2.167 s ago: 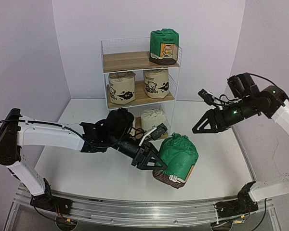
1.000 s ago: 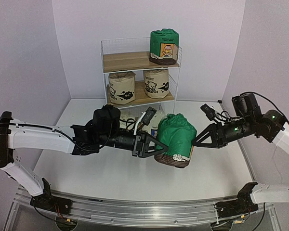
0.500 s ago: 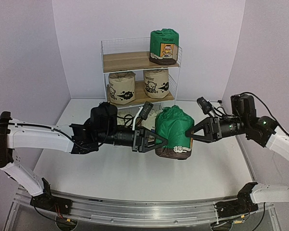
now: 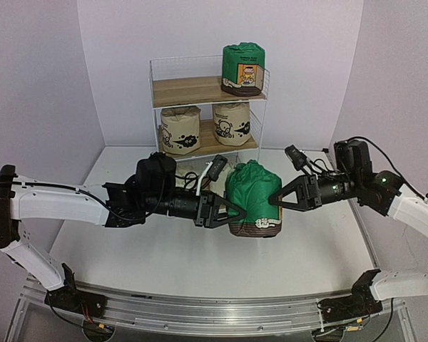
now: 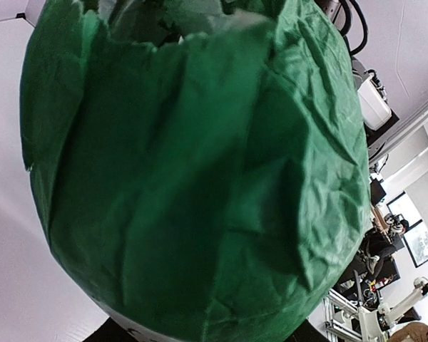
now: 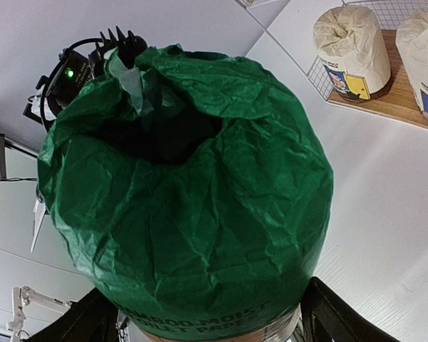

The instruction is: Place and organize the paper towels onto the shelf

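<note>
In front of the shelf (image 4: 189, 90), the left pincer (image 4: 229, 211) is gripping a green roll (image 4: 254, 194) while the wide-spread right pincer (image 4: 276, 200) is straddling it, probably needing to close next for a handover.

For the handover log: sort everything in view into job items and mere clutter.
Job: held green roll, left gripper, right gripper, shelved green roll, beige rolls, white rolls, shelf.
Lying about: nothing loose; only the table and front rail.

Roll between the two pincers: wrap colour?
Green roll, brownish band at its base; clearest in the top external view.
</note>
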Available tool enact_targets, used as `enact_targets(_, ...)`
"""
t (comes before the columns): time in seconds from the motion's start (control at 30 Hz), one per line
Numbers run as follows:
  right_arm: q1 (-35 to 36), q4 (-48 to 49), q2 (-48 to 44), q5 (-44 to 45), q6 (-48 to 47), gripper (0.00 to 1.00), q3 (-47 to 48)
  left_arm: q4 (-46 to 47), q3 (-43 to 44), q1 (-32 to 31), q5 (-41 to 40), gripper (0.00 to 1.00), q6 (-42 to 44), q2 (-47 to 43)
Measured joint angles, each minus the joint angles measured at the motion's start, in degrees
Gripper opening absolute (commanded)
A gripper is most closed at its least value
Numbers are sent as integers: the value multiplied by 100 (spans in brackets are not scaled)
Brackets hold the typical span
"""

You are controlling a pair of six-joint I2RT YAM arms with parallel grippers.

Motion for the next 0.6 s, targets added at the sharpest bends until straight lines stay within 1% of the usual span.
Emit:
enact_targets(0.3,9,-71,25,-99,-219,85,0,-252,121,-32,12,11,-13,0)
enact_targets(0.5,23,-159,148,-268,-339,80,0,-615,283,-15,247,10,-10,51)
enact_targets(0.6,23,-274,221,-342,-455,73,2,-818,364,0,430,10,-10,141)
